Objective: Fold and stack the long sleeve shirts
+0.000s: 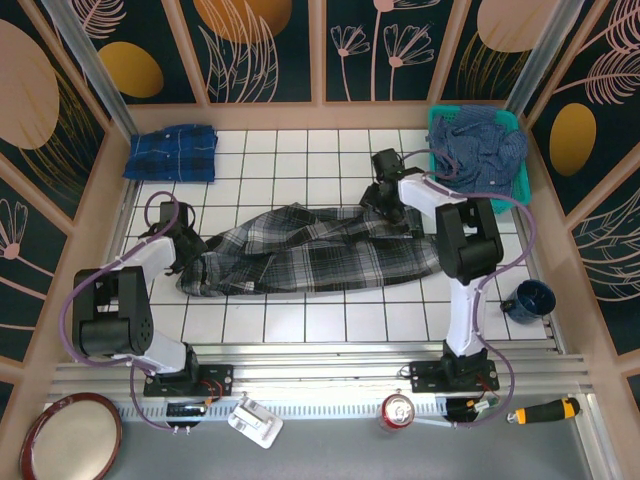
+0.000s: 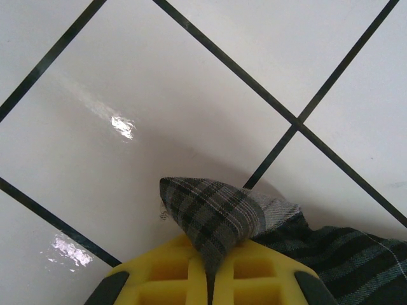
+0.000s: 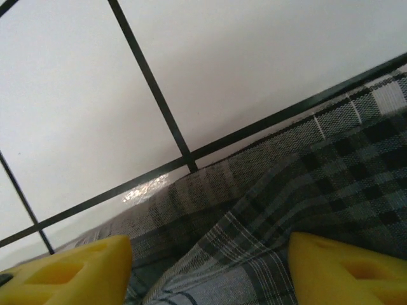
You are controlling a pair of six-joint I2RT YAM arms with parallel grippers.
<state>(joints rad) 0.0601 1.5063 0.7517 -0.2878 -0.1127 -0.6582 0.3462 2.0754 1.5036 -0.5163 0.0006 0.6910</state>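
L claw (image 2: pixel 210 264) pinching grey-blk-wht plaid shirt (image 1: pixel 300 255), crumpled, stretched lengthwise

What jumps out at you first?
A big grey plaid shirt stretched across the middle of the table, one end pinched in the left pincer. A blue plaid shirt sits folded at the far left corner; a navy shirt is heaped in the teal basket, far right.

Matt cloth plaid shirt (image 1: pixel 320 255); glossy tiled table (image 1: pixel 300 150)
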